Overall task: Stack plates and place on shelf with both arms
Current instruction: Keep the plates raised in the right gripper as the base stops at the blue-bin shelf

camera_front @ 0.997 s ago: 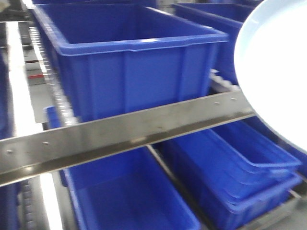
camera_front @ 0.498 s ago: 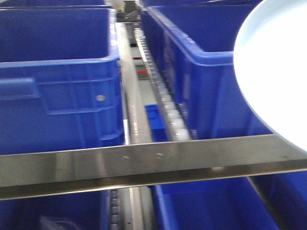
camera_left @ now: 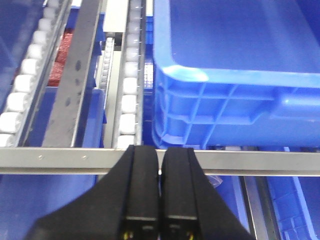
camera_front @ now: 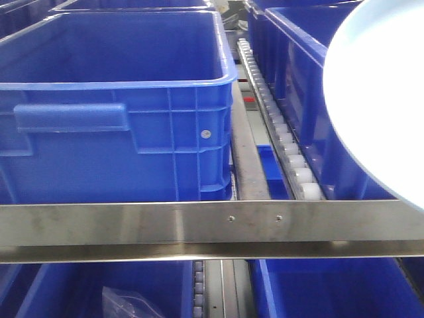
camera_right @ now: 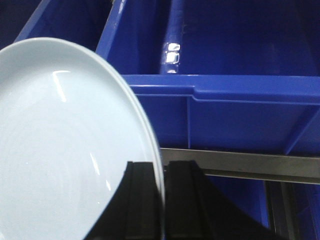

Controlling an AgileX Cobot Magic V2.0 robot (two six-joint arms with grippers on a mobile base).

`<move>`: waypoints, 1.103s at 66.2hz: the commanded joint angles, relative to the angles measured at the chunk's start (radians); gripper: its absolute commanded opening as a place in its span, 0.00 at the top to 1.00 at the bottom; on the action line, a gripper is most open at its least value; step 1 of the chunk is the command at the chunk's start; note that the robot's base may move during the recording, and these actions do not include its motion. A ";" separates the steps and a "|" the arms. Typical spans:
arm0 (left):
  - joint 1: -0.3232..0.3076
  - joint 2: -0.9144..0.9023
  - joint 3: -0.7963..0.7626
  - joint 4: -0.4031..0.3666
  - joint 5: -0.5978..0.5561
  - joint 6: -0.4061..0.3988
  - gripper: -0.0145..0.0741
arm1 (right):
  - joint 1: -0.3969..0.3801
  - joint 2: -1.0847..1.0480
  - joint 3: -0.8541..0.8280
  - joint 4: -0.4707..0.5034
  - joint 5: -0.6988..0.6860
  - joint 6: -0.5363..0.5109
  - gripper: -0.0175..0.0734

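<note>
A steel crossbar [camera_front: 199, 228] spanned the shelf front, barring low entry. Above it, a deep blue bin [camera_front: 119, 106] stood open-topped, its hollow offering room. A roller track [camera_front: 281, 139] filled the narrow gap beside it. The held plate [camera_front: 381, 99] blocked the right side.

Plate [camera_right: 65, 150]: looks glazed ceramic, very glossy, smooth, pale blue-white w/ bright highlights; faint concentric rings in the glaze. Right gripper [camera_right: 162, 200]: matt black plastic fingers, pinched on the plate's rim. Left gripper [camera_left: 160, 195]: same matt black plastic, fingers pressed together, slight sheen on the flats. Big crate [camera_front: 119, 99]: blue moulded plastic, semi-gloss, smooth walls w/ ribbing, small metal rivet on the side. Shelf rail [camera_front: 199, 228]: brushed stainless-type metal, satin w/ reflections, a few screws. Rollers [camera_left: 129, 95]: white plastic, dull. Lower bin holds a clear crinkly plastic bag [camera_front: 129, 305].
</note>
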 commanded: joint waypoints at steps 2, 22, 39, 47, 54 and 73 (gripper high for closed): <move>-0.008 0.004 -0.030 -0.004 -0.078 -0.010 0.74 | -0.006 0.005 -0.030 0.013 -0.097 -0.002 0.75; -0.008 0.004 -0.030 -0.004 -0.078 -0.010 0.74 | -0.006 0.005 -0.030 0.013 -0.097 -0.002 0.75; -0.008 0.004 -0.030 -0.004 -0.078 -0.010 0.74 | -0.006 0.005 -0.030 0.013 -0.097 -0.002 0.75; -0.008 0.004 -0.030 -0.004 -0.078 -0.010 0.74 | -0.006 0.005 -0.030 0.013 -0.097 -0.002 0.75; -0.008 0.004 -0.030 -0.004 -0.078 -0.010 0.74 | -0.006 0.005 -0.030 0.013 -0.097 -0.002 0.75; -0.008 0.004 -0.030 -0.004 -0.078 -0.010 0.74 | -0.006 0.005 -0.030 0.013 -0.097 -0.002 0.75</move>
